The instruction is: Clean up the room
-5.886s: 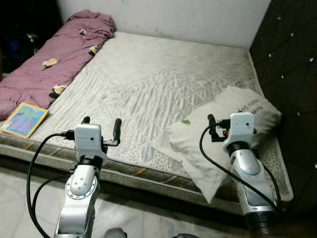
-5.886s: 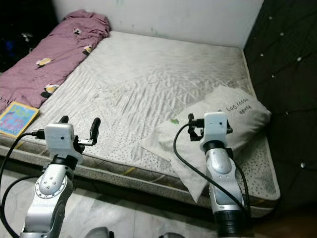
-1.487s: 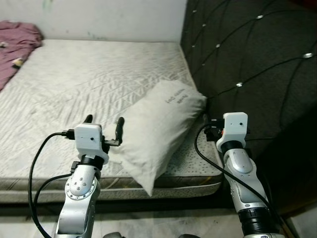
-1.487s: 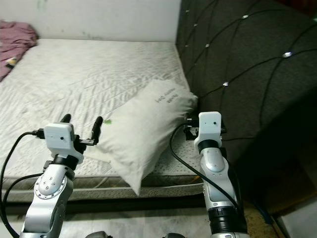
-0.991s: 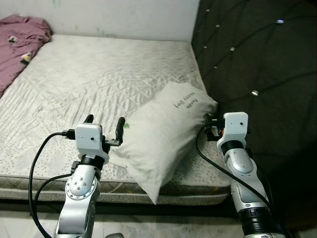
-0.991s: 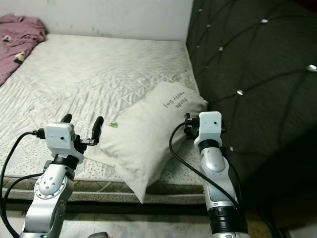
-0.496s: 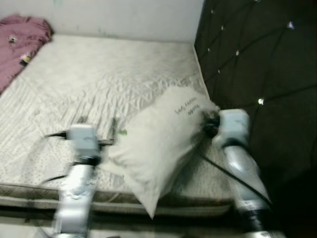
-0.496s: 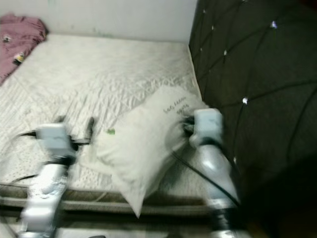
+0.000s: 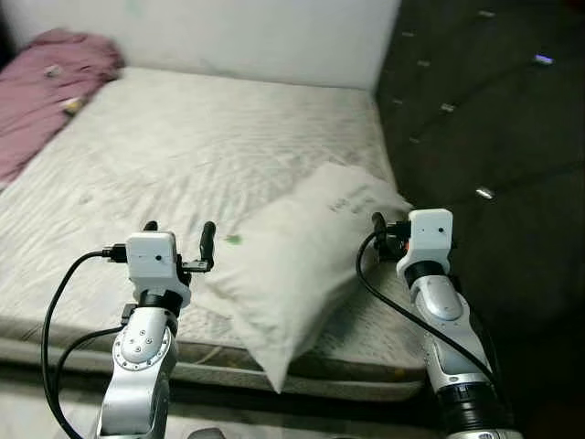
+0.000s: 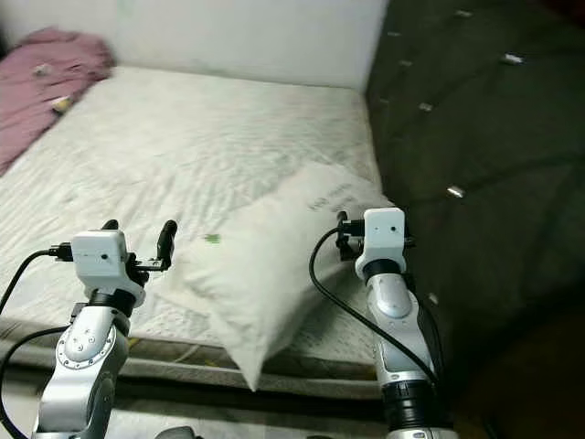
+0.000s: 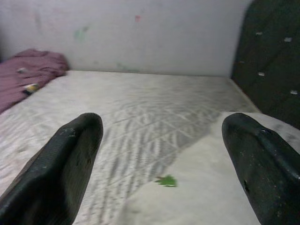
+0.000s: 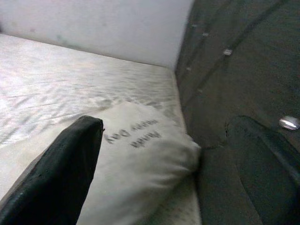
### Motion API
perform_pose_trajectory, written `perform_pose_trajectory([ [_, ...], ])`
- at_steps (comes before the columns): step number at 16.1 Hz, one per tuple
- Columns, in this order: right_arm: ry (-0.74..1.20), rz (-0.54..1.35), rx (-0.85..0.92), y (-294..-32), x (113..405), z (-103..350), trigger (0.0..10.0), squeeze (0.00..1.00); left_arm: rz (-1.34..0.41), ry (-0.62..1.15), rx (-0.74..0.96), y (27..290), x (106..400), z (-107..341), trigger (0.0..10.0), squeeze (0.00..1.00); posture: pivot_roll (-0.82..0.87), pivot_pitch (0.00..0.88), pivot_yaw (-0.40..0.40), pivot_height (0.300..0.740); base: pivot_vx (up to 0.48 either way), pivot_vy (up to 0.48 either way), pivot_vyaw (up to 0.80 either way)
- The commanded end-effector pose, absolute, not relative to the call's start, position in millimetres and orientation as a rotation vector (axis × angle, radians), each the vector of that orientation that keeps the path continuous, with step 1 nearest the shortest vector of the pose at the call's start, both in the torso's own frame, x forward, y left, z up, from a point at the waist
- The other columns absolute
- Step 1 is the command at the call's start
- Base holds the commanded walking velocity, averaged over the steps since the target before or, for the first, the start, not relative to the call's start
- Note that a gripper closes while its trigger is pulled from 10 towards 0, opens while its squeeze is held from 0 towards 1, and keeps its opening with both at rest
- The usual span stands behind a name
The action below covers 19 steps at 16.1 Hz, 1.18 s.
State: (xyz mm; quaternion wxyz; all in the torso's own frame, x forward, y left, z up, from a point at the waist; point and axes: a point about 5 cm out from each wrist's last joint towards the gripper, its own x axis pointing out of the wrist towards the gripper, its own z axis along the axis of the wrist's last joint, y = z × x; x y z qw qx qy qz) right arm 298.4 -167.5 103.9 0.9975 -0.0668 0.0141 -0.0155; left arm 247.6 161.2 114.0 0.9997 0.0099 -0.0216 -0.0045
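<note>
Left eye view had the bed [image 9: 183, 146] stripped bare, its mattress running to the dark tufted headboard [image 9: 494, 119]. The white pillow [image 9: 302, 256] sprawled askew at the near corner by the headboard, one tip hanging over the near edge, likely the thing to straighten. A purple blanket [image 9: 50, 87] lay bunched at the far edge. Left end effector [image 9: 176, 240] and right end effector [image 12: 159, 164] were both spread, empty, flanking the pillow. Its dark print was unreadable.
</note>
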Motion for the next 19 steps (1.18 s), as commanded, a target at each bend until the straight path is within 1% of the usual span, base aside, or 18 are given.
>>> perform_pose_trajectory([
  [1, 0.030, -0.046, -0.132, -170, 299, 105, 10.0, 0.00, -0.010, -0.048, 0.008, 159, 249, 118, 10.0, 0.00, 0.03, 0.020, -0.033, 0.740, 0.000, 0.000, -0.52],
  [3, 0.031, -0.048, -0.129, -171, 299, 105, 10.0, 0.00, -0.011, -0.036, -0.032, 161, 247, 117, 10.0, 0.00, 0.02, 0.024, -0.033, 0.740, 0.000, 0.000, -0.59],
  [5, 0.026, -0.050, -0.125, -171, 298, 107, 10.0, 0.00, 0.007, -0.062, 0.031, 169, 243, 118, 10.0, 0.00, 0.02, 0.028, -0.032, 0.740, 0.000, 0.000, -0.64],
  [7, 0.023, -0.046, -0.118, -170, 296, 107, 10.0, 0.00, 0.037, -0.073, 0.071, 174, 241, 120, 10.0, 0.00, 0.03, 0.032, -0.032, 0.740, 0.000, 0.000, 0.00],
  [9, 0.016, -0.035, -0.101, -166, 295, 110, 10.0, 0.00, 0.071, -0.066, 0.065, 176, 241, 120, 10.0, 0.00, 0.03, 0.041, -0.030, 0.740, 0.000, 0.000, 0.00],
  [15, 0.026, -0.022, -0.055, -160, 290, 110, 10.0, 0.00, 0.030, -0.050, 0.042, 169, 238, 120, 10.0, 0.00, 0.03, 0.065, -0.026, 0.740, 0.000, 0.000, 0.00],
  [19, 0.029, -0.016, -0.043, -160, 286, 112, 10.0, 0.00, 0.046, -0.037, 0.027, 170, 237, 118, 10.0, 0.00, 0.02, 0.065, -0.029, 0.740, 0.000, 0.000, 0.00],
])
